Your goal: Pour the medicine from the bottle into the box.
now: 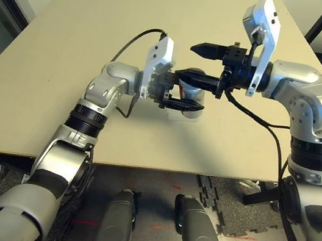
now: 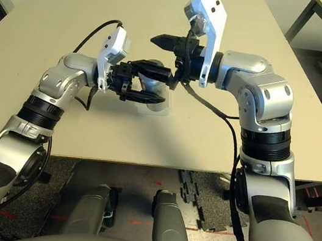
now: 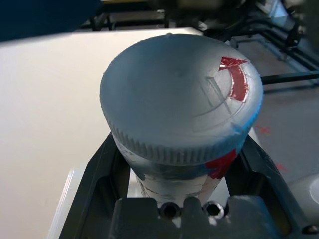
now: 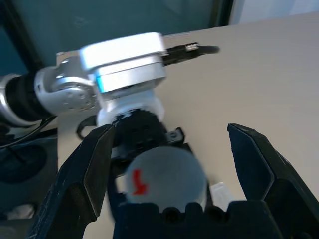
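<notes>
While capped grey, bottle (image 3: pixel 179 129) bears red marks.

box (image 1: pixel 188 114) mostly hidden under left gripper (image 1: pixel 184 90), medicine perhaps inside capped bottle (image 3: pixel 182 104), unseen

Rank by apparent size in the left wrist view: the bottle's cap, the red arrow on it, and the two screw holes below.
1. Round grey cap, nearest the camera, so enlarged.
2. Red arrow mark.
3. Two small screw holes, alike in size.
</notes>
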{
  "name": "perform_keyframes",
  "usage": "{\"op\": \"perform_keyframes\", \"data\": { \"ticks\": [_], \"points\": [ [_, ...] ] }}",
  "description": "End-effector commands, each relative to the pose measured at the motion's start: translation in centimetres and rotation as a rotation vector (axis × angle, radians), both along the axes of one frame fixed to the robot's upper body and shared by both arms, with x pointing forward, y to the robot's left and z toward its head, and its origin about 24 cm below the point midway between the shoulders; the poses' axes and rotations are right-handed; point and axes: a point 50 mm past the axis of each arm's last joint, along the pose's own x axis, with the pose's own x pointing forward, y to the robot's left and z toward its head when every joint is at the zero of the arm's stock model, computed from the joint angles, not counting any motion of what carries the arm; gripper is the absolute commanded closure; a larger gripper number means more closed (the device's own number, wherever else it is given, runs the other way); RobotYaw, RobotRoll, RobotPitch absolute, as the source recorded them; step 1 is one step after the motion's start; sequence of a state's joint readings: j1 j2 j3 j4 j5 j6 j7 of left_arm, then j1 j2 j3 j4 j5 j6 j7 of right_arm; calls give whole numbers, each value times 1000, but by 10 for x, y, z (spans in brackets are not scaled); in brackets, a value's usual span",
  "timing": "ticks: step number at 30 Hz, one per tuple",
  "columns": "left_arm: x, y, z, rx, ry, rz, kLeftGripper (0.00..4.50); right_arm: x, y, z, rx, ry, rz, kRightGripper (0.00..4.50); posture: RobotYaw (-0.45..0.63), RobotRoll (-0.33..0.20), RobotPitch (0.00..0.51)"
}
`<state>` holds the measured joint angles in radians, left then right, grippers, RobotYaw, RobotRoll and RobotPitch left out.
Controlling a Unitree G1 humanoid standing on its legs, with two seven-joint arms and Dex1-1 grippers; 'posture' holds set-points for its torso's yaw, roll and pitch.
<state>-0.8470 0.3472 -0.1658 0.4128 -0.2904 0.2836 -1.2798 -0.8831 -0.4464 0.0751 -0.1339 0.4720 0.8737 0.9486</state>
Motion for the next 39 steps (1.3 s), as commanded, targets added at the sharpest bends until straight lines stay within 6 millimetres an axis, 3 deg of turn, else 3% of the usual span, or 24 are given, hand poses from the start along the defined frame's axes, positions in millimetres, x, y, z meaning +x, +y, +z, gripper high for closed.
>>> {"op": "perform_keyframes", "data": {
  "ticks": [1, 14, 26, 31, 39],
  "points": [
    [7, 4, 5, 17, -33, 18, 1655, -4, 4, -7, -20, 20, 31, 0, -158, 0, 112],
    [6, 4, -1, 24, -13, 3, 1655, 17, 5, -28, -60, 12, -73, 0, -154, 0, 147],
    [-2, 3, -6, 32, 12, -7, 1655, 23, 9, -23, -59, -29, -87, 0, -151, 0, 169],
    [-2, 6, -6, 31, 14, 3, 1655, 22, -4, -18, -54, -28, -111, 0, -154, 0, 163],
    [-3, 18, -9, 39, 24, 43, 1655, 18, -42, -10, -33, 6, -197, 0, -155, 0, 163]
  ]
}}
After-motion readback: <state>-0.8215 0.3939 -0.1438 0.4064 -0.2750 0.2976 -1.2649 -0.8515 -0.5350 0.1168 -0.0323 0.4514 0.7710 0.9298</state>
